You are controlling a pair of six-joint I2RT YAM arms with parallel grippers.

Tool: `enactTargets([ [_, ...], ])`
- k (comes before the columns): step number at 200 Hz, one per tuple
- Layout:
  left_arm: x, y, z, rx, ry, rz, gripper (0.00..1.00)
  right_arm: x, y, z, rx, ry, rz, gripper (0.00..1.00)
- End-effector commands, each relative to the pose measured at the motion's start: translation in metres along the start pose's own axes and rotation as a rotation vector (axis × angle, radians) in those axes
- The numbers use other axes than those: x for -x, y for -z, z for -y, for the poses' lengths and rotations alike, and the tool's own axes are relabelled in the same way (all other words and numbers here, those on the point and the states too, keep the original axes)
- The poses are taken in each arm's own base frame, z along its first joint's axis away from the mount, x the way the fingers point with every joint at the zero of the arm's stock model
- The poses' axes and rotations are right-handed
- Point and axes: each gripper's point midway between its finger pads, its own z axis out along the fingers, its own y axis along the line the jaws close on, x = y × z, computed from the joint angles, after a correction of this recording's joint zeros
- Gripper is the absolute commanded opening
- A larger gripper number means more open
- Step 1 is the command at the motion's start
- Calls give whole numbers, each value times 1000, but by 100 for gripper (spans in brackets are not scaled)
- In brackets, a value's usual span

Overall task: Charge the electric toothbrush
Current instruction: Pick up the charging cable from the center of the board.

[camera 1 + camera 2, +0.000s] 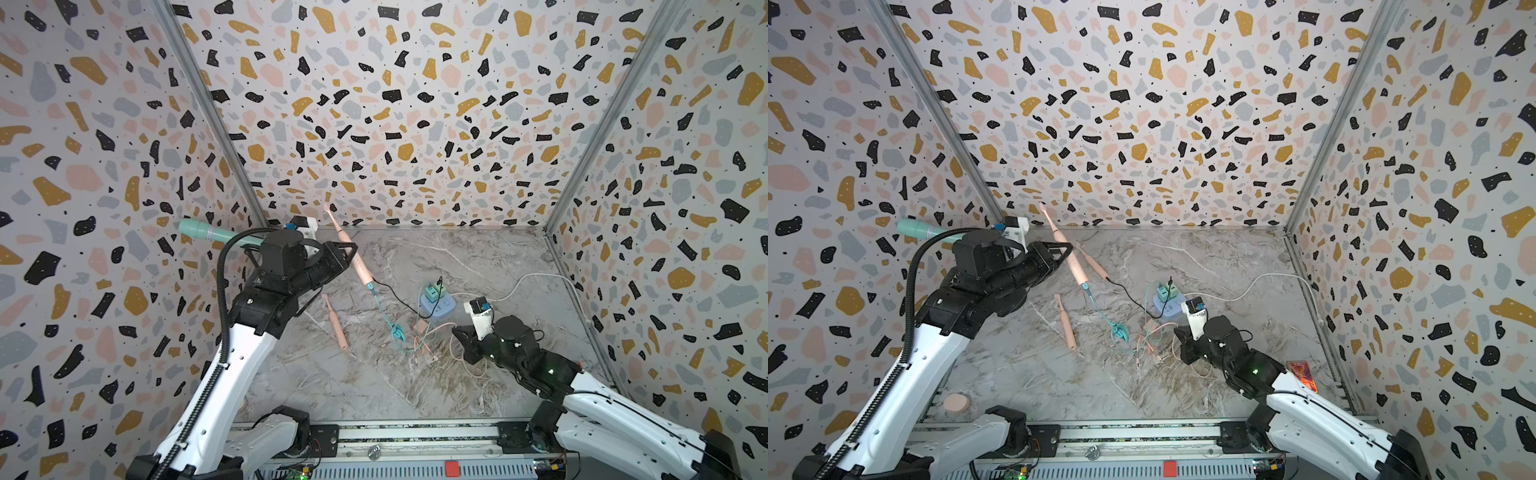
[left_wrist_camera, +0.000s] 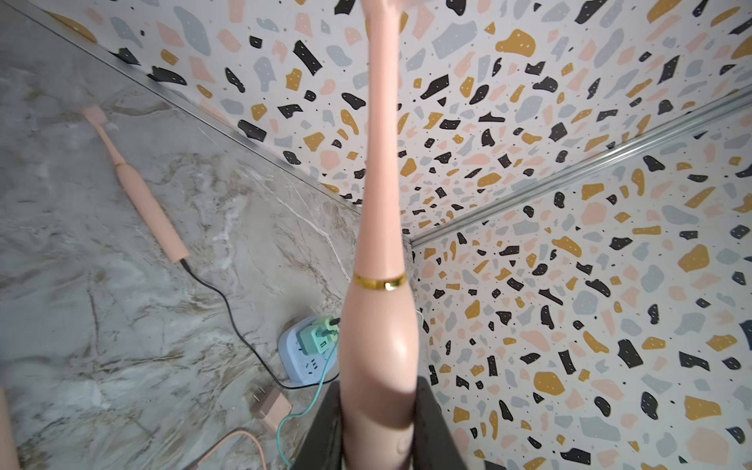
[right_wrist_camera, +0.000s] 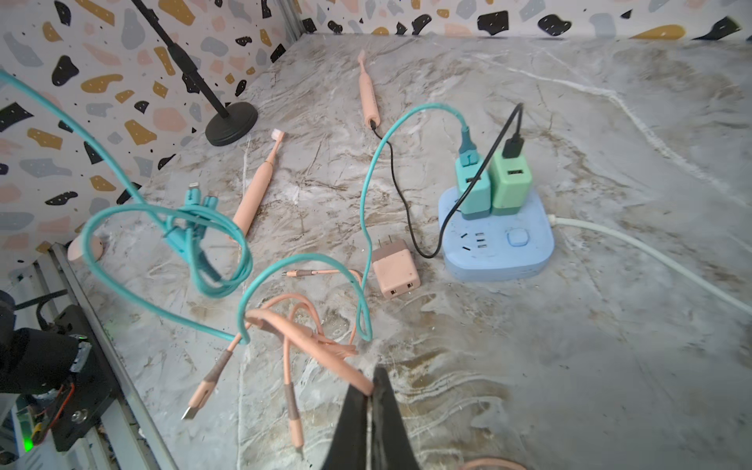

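My left gripper [image 1: 351,251] is shut on a pink electric toothbrush [image 1: 362,270], holding it tilted above the back left of the table, brush head toward the back wall. In the left wrist view the handle [image 2: 378,325] fills the gap between the jaws. A teal cable [image 1: 384,311] hangs from the toothbrush's lower end and runs to a teal adapter [image 3: 472,183] on the blue power strip [image 1: 436,305]. My right gripper [image 3: 372,382] is well above the table, in front of the strip, shut on a pink cable [image 3: 309,325].
A second pink toothbrush [image 1: 336,324] lies loose on the marble. A third one [image 1: 1096,266] lies at the back, joined by a black cable to the green adapter [image 3: 510,179]. A pink adapter [image 3: 394,268] lies unplugged. A black stand [image 3: 232,122] holds a teal cylinder [image 1: 208,230] at the left wall.
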Motion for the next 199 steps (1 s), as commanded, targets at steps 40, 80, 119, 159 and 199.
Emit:
enactTargets([
  [40, 21, 2, -12, 14, -18, 39, 0, 57, 56, 11, -112, 21, 88, 0],
  [80, 54, 5, -20, 87, -46, 112, 0, 84, 87, 6, -103, 42, 172, 0],
  [119, 76, 3, -26, 113, -33, 154, 0, 89, 119, 53, -383, -114, 214, 0],
  [159, 62, -8, -47, 94, 7, 125, 0, 98, 123, 58, -356, -327, 361, 0],
  [199, 78, 2, -45, 148, -44, 178, 0, 126, 169, 77, -466, -462, 532, 0],
])
